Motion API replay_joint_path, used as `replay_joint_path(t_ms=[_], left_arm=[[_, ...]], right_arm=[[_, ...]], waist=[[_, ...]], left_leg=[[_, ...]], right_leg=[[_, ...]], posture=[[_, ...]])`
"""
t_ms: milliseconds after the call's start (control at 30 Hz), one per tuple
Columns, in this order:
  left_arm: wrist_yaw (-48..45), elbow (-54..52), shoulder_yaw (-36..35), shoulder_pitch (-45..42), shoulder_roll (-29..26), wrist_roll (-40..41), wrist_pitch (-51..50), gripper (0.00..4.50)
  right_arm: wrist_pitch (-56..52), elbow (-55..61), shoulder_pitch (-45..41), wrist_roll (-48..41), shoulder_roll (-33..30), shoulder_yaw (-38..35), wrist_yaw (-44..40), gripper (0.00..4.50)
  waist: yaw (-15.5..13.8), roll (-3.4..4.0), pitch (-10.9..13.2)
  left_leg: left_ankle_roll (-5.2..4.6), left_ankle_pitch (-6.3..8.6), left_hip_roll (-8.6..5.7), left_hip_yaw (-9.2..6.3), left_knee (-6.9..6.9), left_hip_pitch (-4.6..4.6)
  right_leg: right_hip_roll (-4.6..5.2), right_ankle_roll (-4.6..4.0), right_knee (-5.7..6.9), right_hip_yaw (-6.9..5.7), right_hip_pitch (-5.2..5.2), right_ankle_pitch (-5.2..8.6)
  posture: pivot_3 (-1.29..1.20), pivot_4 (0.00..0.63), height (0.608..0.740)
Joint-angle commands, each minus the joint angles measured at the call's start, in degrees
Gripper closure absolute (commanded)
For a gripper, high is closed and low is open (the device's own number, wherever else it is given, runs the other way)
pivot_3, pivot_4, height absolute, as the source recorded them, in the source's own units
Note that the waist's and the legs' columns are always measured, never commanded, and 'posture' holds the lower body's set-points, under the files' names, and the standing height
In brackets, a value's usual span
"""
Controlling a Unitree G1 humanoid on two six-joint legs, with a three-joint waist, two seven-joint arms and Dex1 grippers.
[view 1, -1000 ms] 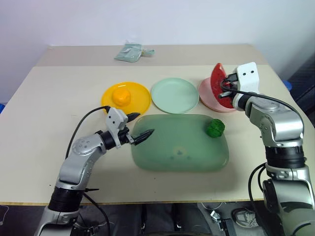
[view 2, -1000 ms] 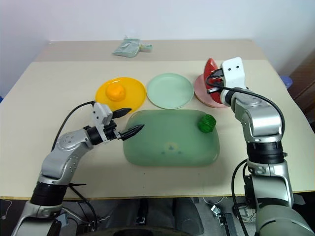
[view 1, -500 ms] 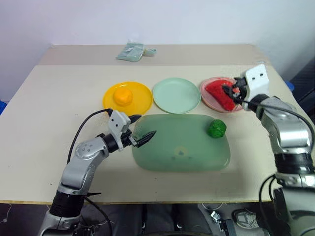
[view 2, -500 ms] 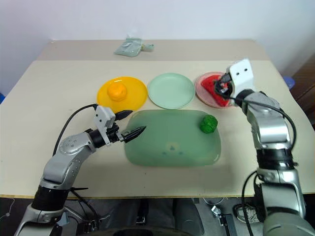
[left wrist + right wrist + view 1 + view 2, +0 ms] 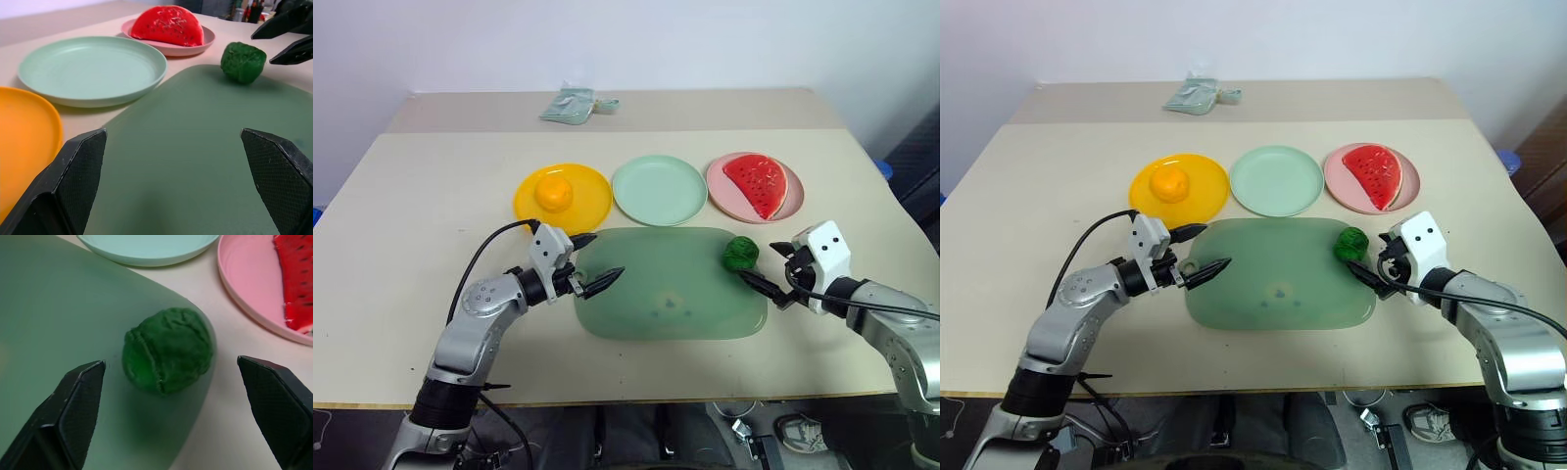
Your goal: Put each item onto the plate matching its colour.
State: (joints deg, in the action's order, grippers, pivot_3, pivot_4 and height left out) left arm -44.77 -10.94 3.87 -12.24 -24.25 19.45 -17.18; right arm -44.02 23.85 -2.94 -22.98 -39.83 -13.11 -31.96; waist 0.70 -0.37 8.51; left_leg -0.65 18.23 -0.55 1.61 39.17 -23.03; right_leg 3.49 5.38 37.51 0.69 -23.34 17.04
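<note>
Now the dark-green vegetable (image 5: 741, 254) sits at the tray's (image 5: 646, 323) two-o'clock corner, the mint plate (image 5: 659, 190) empty at eleven o'clock from it. With the right gripper (image 5: 771, 275) spread wide beside it, and the left gripper (image 5: 590, 262) also open, a glancing close could roll the lumpy toy off the edge.

Silver-grey jointed arms with black cables, each ending in a white wrist block and a black two-fingered gripper (image 5: 590, 262).
</note>
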Motion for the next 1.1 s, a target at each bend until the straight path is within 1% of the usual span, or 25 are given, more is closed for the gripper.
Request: replay_joint_path(t_ms=[33, 167, 233, 300, 333, 367, 400, 500, 600, 700, 767, 833, 900, 933, 967, 1000, 1100], left_arm=[[0.0, -1.3, 0.4, -1.4, 0.2, 0.2, 0.4, 0.00], [0.5, -2.5, 0.3, -1.5, 0.2, 0.4, -0.7, 0.00], [1.0, -3.1, -0.1, -1.3, -0.1, 0.3, -1.2, 0.00], [1.5, -3.8, -0.7, -0.9, -0.4, 0.5, -1.7, 0.00], [1.8, -4.2, -1.0, -0.6, -0.6, 0.5, -2.0, 0.00], [2.1, -4.5, -1.4, -0.2, -0.8, 0.5, -2.2, 0.00], [2.5, -4.7, -1.8, 0.2, -1.0, 0.4, -2.2, 0.00], [4.1, -4.3, -3.6, 1.5, -1.5, 0.1, -1.7, 0.00], [5.9, -2.3, -5.7, 2.3, -1.7, -0.7, -0.4, 0.00], [8.5, 1.0, -8.5, 3.2, -0.7, -0.8, 1.7, 0.00], [9.1, 1.1, -9.3, 4.1, -0.6, -0.7, 2.3, 0.00], [9.4, -0.1, -9.6, 5.1, -0.7, -0.6, 2.3, 0.00], [10.0, -1.2, -9.9, 6.4, -0.7, -0.6, 2.4, 0.00], [10.3, -1.7, -10.1, 7.1, -0.6, -0.6, 2.4, 0.00], [10.6, -2.4, -10.2, 7.8, -0.6, -0.7, 2.3, 0.00], [11.1, -3.2, -10.3, 8.4, -0.5, -0.6, 2.1, 0.00], [12.5, -5.3, -10.7, 10.0, -0.2, -0.4, 1.5, 0.00]], right_arm=[[1.5, -2.0, -2.4, 1.8, 1.5, 1.0, 2.5, 0.05], [2.9, -5.0, -4.1, 2.6, 3.1, 2.9, 2.4, 0.05], [3.1, -6.2, -4.8, 2.6, 3.9, 2.7, 3.1, 0.56], [2.8, -6.0, -5.0, 1.7, 4.1, 2.2, 2.5, 1.34], [3.0, -5.6, -4.9, 1.7, 3.9, 2.3, 2.1, 1.83], [3.3, -4.8, -4.9, 1.6, 3.7, 2.4, 1.6, 2.08], [3.7, -4.0, -5.3, 1.8, 3.4, 2.7, 1.4, 2.16], [4.5, -2.8, -9.3, 1.4, 4.6, 4.3, 1.3, 2.16], [4.6, -4.7, -15.6, 2.6, 7.6, 7.9, 2.8, 2.16], [8.7, -16.0, -27.1, 8.3, 15.2, 14.1, 7.8, 2.16], [12.2, -24.3, -32.3, 10.9, 18.8, 16.4, 8.9, 2.16], [15.8, -31.6, -35.7, 13.0, 20.7, 17.4, 9.2, 2.16], [18.2, -36.6, -37.9, 13.3, 22.2, 17.1, 9.1, 1.09], [19.2, -38.2, -38.7, 13.4, 22.8, 16.7, 9.5, 0.74], [20.3, -39.0, -39.0, 13.9, 22.9, 16.5, 9.7, 0.21], [21.6, -39.1, -38.9, 14.8, 22.6, 16.8, 9.8, 0.09], [24.8, -35.6, -36.0, 16.0, 20.6, 17.1, 8.2, 0.09]], waist=[[0.0, 0.00, 0.0], [-0.2, 0.00, 0.0], [-0.2, 0.00, 0.0], [-0.1, 0.00, 0.0], [-0.1, 0.01, 0.0], [-0.1, 0.01, 0.0], [-0.1, 0.01, 0.0], [0.2, 0.02, 0.0], [0.4, 0.02, 0.0], [0.4, 0.02, 0.0], [0.4, 0.01, 0.0], [-0.1, 0.01, 0.0], [-0.3, 0.01, 0.0], [-0.2, 0.00, 0.0], [-0.2, 0.01, 0.0], [0.0, 0.01, 0.0], [0.2, 0.01, 0.0]], left_leg=[[0.02, -0.01, -0.01, 0.00, 0.01, -0.01], [0.19, -0.11, -0.01, 0.00, 0.01, -0.01], [0.21, -0.12, -0.01, 0.00, 0.01, -0.01], [0.19, -0.11, -0.01, 0.00, 0.01, -0.01], [0.19, -0.11, -0.01, 0.01, 0.01, -0.01], [0.18, -0.10, -0.01, 0.00, 0.01, -0.01], [0.18, -0.10, -0.01, 0.00, 0.01, -0.01], [0.15, -0.08, -0.01, 0.00, 0.01, -0.01], [0.14, -0.08, -0.01, 0.00, -0.01, 0.06], [0.16, -0.09, -0.01, 0.03, -0.01, 0.16], [0.31, -0.17, -0.01, 0.06, 0.01, 0.17], [0.36, -0.21, -0.02, 0.07, 0.01, 0.13], [0.33, -0.18, -0.06, 0.06, 0.01, 0.09], [0.29, -0.16, -0.11, 0.04, 0.01, 0.01], [0.26, -0.15, -0.11, 0.04, 0.03, -0.02], [0.25, -0.14, -0.13, 0.04, 0.03, -0.06], [0.25, -0.14, -0.14, 0.04, 0.04, -0.10]], right_leg=[[0.00, 0.00, 0.00, 0.00, 0.01, 0.00], [0.00, 0.00, 0.00, 0.00, 0.01, 0.00], [0.00, 0.00, 0.00, 0.00, 0.01, 0.00], [0.00, 0.00, 0.00, 0.00, 0.01, 0.00], [0.00, 0.00, 0.00, 0.00, 0.01, 0.00], [0.00, 0.00, 0.00, 0.00, 0.01, 0.00], [0.00, 0.00, 0.00, -0.01, 0.01, 0.00], [0.00, 0.00, 0.00, 0.00, 0.00, 0.00], [-0.03, 0.00, 0.10, 0.01, -0.02, 0.00], [-0.04, -0.01, 0.17, 0.03, -0.01, 0.01], [-0.03, -0.01, 0.25, 0.04, -0.02, 0.01], [-0.02, -0.01, 0.26, 0.02, -0.04, 0.01], [0.02, -0.01, 0.27, 0.01, -0.07, 0.01], [0.06, -0.01, 0.27, 0.01, -0.10, 0.01], [0.07, -0.01, 0.27, 0.01, -0.10, 0.00], [0.08, -0.01, 0.28, 0.01, -0.10, 0.00], [0.09, 0.00, 0.28, 0.01, -0.17, 0.00]], posture=[[0.00, 0.150, 0.740], [0.00, 0.150, 0.740], [0.00, 0.150, 0.740], [0.00, 0.150, 0.740], [0.00, 0.150, 0.740], [0.00, 0.150, 0.740], [0.00, 0.150, 0.740], [0.00, 0.150, 0.740], [0.00, 0.150, 0.740], [0.00, 0.150, 0.740], [0.00, 0.150, 0.740], [0.00, 0.150, 0.740], [0.00, 0.150, 0.740], [0.00, 0.150, 0.740], [0.00, 0.150, 0.740], [0.00, 0.150, 0.740], [0.00, 0.150, 0.740]])
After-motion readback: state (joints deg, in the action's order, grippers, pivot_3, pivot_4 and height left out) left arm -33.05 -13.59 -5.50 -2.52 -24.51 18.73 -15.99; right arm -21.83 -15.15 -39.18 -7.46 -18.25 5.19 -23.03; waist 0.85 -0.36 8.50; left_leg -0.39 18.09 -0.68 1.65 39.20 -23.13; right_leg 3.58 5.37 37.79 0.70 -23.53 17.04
